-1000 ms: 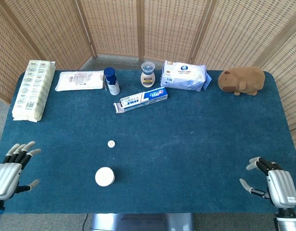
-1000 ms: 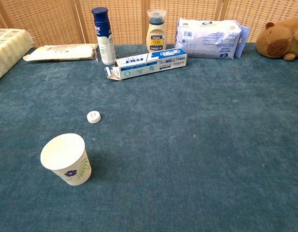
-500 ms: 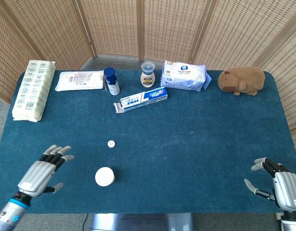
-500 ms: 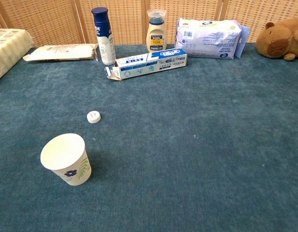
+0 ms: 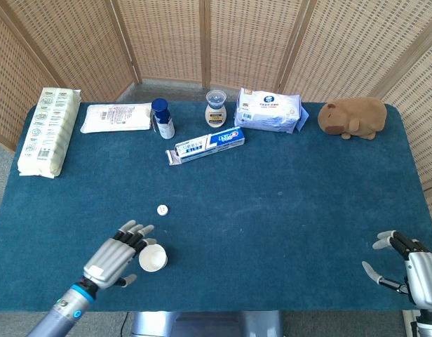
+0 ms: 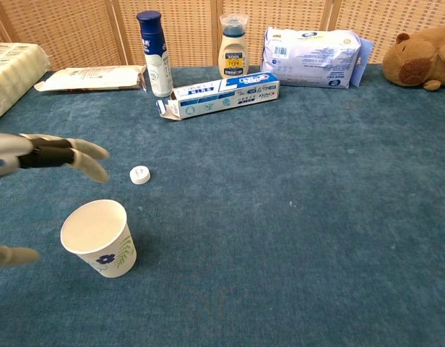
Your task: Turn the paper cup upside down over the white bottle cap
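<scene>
Paper cup (image 6: 97, 237) stands upright, mouth up, near the table's (image 5: 293, 210) front edge toward the left front corner, with the white bottle cap (image 6: 139, 174) lying just behind it, apart from it. Left hand (image 5: 116, 257) sits just beside the cup on its left, fingers spread, grasping nothing. Right hand (image 5: 405, 265) hovers over the right front corner, fingers apart and empty.
</scene>
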Action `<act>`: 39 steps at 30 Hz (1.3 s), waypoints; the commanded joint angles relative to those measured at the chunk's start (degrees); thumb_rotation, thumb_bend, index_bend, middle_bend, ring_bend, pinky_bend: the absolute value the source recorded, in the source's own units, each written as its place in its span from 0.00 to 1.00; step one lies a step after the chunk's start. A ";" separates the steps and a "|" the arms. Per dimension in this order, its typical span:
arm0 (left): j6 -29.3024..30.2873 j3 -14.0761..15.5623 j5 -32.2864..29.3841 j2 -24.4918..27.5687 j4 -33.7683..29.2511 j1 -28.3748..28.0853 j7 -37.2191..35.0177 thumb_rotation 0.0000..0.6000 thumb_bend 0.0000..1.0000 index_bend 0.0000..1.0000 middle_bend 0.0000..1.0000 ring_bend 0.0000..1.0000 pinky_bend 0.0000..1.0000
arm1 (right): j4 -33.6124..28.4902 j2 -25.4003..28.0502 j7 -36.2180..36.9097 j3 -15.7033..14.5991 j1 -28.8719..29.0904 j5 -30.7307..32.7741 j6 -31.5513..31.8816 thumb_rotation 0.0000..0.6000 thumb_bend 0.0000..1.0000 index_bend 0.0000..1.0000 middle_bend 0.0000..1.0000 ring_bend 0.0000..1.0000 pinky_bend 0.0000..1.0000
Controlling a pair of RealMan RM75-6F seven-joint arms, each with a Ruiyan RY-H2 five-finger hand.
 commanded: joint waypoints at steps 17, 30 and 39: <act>2.09 -1.05 -14.24 -9.69 0.79 -6.56 12.85 0.91 0.22 0.19 0.04 0.00 0.03 | 1.37 0.52 1.71 0.44 -0.84 0.84 0.89 0.71 0.30 0.47 0.38 0.44 0.37; 3.77 -0.24 -18.47 -11.30 1.75 -9.06 14.22 0.91 0.23 0.19 0.04 0.00 0.03 | 1.51 0.68 1.27 0.55 -1.20 1.69 0.57 0.71 0.30 0.47 0.38 0.44 0.37; 4.72 0.40 -19.70 -12.18 2.54 -9.70 12.21 0.97 0.27 0.35 0.04 0.00 0.03 | 1.21 0.67 0.68 0.65 -1.13 1.67 0.28 0.71 0.30 0.47 0.38 0.44 0.37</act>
